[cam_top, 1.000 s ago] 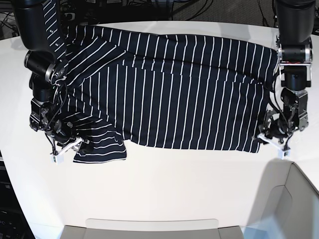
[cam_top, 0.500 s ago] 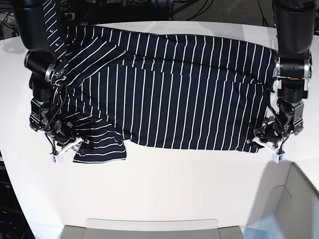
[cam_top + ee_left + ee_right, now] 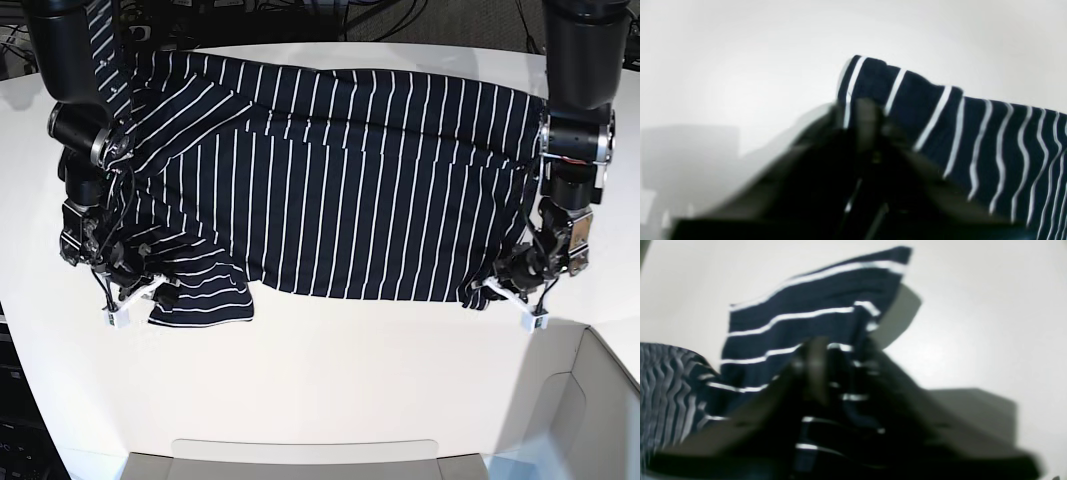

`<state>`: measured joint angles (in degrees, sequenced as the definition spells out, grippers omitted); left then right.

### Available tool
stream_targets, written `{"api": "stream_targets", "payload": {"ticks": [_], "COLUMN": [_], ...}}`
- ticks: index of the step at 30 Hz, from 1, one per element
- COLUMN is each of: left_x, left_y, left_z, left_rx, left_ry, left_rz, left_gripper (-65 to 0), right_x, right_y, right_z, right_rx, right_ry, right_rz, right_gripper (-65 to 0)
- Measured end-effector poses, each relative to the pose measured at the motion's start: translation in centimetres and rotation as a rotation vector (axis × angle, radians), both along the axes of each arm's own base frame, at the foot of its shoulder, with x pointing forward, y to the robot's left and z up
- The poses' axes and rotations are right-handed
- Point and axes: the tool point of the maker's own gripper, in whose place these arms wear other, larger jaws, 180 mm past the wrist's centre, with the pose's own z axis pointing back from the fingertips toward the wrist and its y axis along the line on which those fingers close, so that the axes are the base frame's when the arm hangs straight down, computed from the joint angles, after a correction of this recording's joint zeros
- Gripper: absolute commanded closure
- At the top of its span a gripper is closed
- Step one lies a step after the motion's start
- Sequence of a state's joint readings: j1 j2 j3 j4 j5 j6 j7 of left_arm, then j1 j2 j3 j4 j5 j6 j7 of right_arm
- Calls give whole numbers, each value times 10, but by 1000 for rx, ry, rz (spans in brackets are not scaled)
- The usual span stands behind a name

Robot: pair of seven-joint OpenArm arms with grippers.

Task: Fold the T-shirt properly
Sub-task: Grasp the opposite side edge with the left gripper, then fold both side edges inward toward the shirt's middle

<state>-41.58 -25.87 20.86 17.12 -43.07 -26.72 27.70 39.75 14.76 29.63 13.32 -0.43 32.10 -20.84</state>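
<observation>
The white surface (image 3: 330, 380) fills most of the base view, and the T-shirt (image 3: 340, 190) lies spread across its upper half, dark navy with thin white stripes running from the far edge toward the near hem. One sleeve lies at the lower left of the frame, and another part of the cloth lies beneath the arm in the upper left corner.

At the lower right of the base view the left gripper (image 3: 505, 288) is clamped on the shirt's near hem corner. Against the earlier frames, this gripper has travelled leftward and slightly down in the picture, and the hem corner has come with it, so the cloth's right edge now bunches inward where it used to reach further right. In the left wrist view the striped corner (image 3: 880, 80) sticks up beyond the closed fingers.

At the lower left of the base view the right gripper (image 3: 135, 292) is closed on the sleeve edge, in the same spot as before. The right wrist view shows striped cloth (image 3: 813, 306) pinched there, blurred.
</observation>
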Motion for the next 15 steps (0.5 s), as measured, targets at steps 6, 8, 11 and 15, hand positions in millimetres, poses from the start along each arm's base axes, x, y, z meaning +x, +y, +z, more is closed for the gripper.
{"api": "stream_targets", "payload": {"ticks": [6,8,11,15], "left_x": [5,4,5,2], "left_y": [8,10,24,58], "left_z": [0,1,7,17], "left_rx": [32,34,20,-3], "left_ry": [-11,-11,-3,0], "left_rz": [58,60,106,210], "left_gripper": [0,0,0,0], "right_x": [7,12,24,50], "right_y": [4,5,11,25], "right_z": [7,12,23,57], "right_rx": [-63,-91,-126,-131], "right_ry": [32,27,-13,-116], "right_rz": [65,78,85,97], "right_gripper": [0,0,0,0]}}
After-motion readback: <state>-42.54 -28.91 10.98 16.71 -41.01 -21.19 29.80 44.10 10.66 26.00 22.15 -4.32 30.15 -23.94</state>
